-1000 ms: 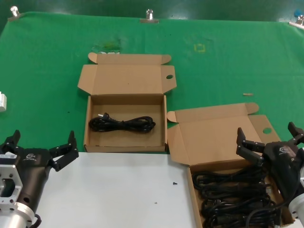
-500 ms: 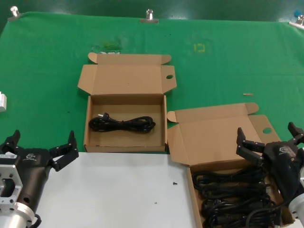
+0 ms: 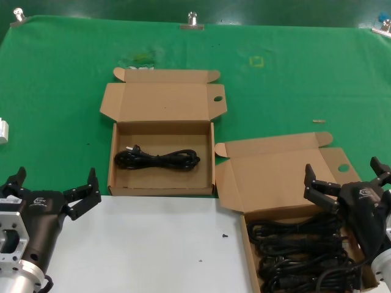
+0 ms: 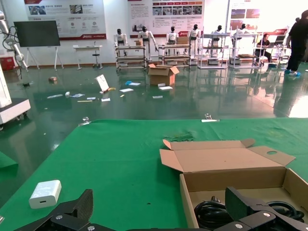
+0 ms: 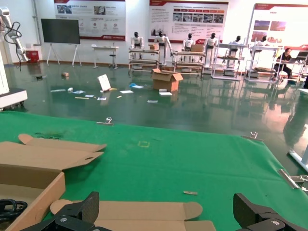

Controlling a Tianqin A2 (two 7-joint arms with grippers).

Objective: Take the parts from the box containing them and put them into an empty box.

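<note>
The box containing the parts (image 3: pixel 235 183) lies open at the front right, and several black cords (image 3: pixel 299 250) are piled in it. My right gripper (image 3: pixel 343 174) hovers open over its far end, nothing between the fingers; in the right wrist view this gripper (image 5: pixel 167 204) looks across the lid flap (image 5: pixel 125 211). The other box (image 3: pixel 111 162) sits open at the centre with one looped cord (image 3: pixel 157 160) on its floor. My left gripper (image 3: pixel 55 183) waits open at the front left, empty. In the left wrist view the left gripper (image 4: pixel 161 202) faces that box (image 4: pixel 185 192) and its cord (image 4: pixel 211 211).
A white sheet (image 3: pixel 153 244) covers the table's front. A small white adapter (image 3: pixel 3 130) lies at the far left on the green cloth (image 3: pixel 293 79). Metal clips (image 3: pixel 192 19) hold the cloth's back edge. A small scrap (image 3: pixel 318 121) lies behind the right box.
</note>
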